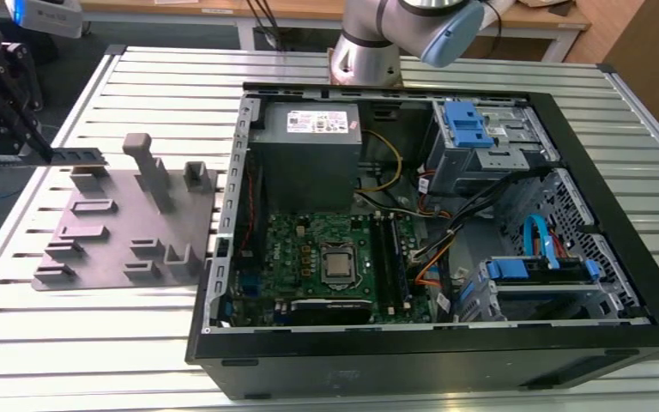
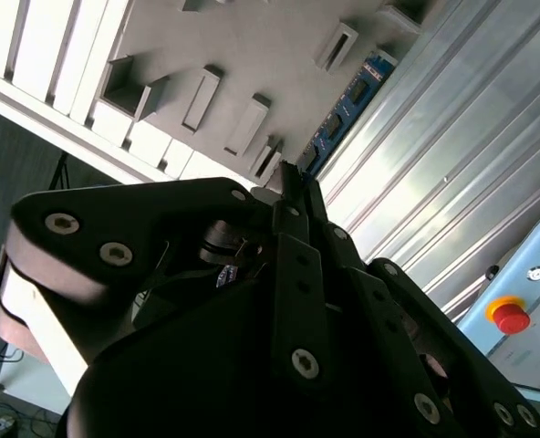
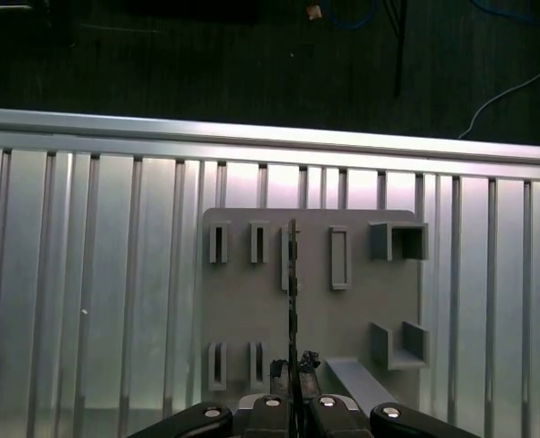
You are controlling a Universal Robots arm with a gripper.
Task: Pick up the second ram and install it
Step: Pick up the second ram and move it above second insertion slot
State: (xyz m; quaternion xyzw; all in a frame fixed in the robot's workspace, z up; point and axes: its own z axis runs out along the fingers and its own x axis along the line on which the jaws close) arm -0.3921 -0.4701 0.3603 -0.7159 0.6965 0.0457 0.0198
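Setting: a slatted metal table (image 1: 135,343) with wooden furniture behind it.

Hand (image 1: 39,153): we record it at nine o'clock in the exterior view. It is clamped near the middle of the second ram (image 1: 80,155), with the fingers closed flat against both faces.

Second ram: a thin blue-green board with dark chips along its face. It juts level from both sides of the hand. In the first wrist view we see it edge-on as a narrow dark line (image 3: 292,292). It appears to hang well above the grey holder plate (image 1: 100,232), clear of its slot.

Handling, in our judgement: the grip sits near the middle, but the free ends can still lever. We would keep the clamp firm and the long edge level, move slowly, and stay clear of the plate's upright posts.

Beyond: the open computer case (image 1: 341,378) is at three o'clock from the plate, with the green motherboard (image 1: 295,245) inside.
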